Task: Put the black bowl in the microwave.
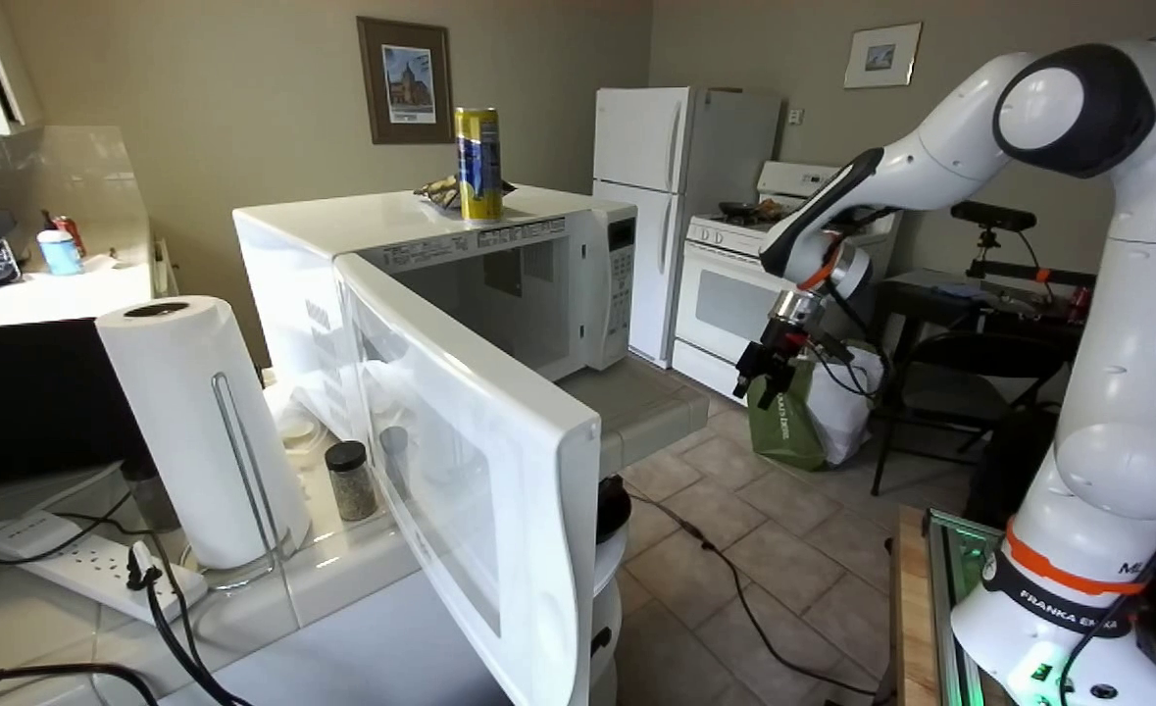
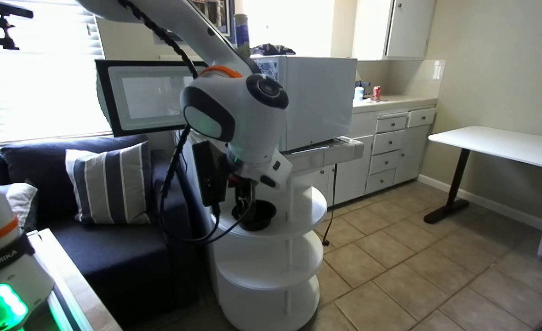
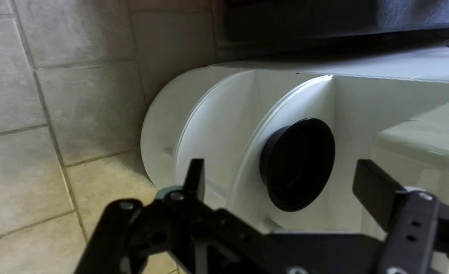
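In the wrist view the gripper (image 3: 284,177) gapes wide, holding nothing. The bowl (image 3: 298,164) sits upright on the top round shelf (image 3: 249,190), beyond the jaws and framed between them, apart from both, though how far is hard to judge.

This is a home kitchen, with a white fridge (image 1: 631,226), an oven range (image 1: 729,299), cabinet drawers (image 2: 383,147) and a microwave (image 1: 470,363) on a tiled counter (image 1: 641,392). A sofa (image 2: 114,253) with a striped cushion (image 2: 112,186) stands by the window (image 2: 41,92), and framed pictures (image 1: 410,83) hang on the walls (image 1: 244,108).
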You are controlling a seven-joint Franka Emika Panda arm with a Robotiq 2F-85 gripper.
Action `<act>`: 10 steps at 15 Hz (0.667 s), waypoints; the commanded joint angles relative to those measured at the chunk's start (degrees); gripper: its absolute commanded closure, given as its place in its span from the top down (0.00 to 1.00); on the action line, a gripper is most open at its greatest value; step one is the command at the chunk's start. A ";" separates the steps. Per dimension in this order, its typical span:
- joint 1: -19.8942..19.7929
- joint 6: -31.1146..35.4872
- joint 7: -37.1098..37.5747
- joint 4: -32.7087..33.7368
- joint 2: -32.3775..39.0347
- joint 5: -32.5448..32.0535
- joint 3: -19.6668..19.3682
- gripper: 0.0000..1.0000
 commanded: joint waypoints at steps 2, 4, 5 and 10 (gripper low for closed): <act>-5.18 -4.11 -10.45 6.79 12.00 9.48 4.48 1.00; -7.23 -5.78 -13.96 9.53 16.48 13.44 6.28 1.00; -7.75 -5.90 -14.96 10.70 18.60 15.00 7.07 1.00; -8.72 -4.40 -19.20 15.49 27.09 24.97 10.75 1.00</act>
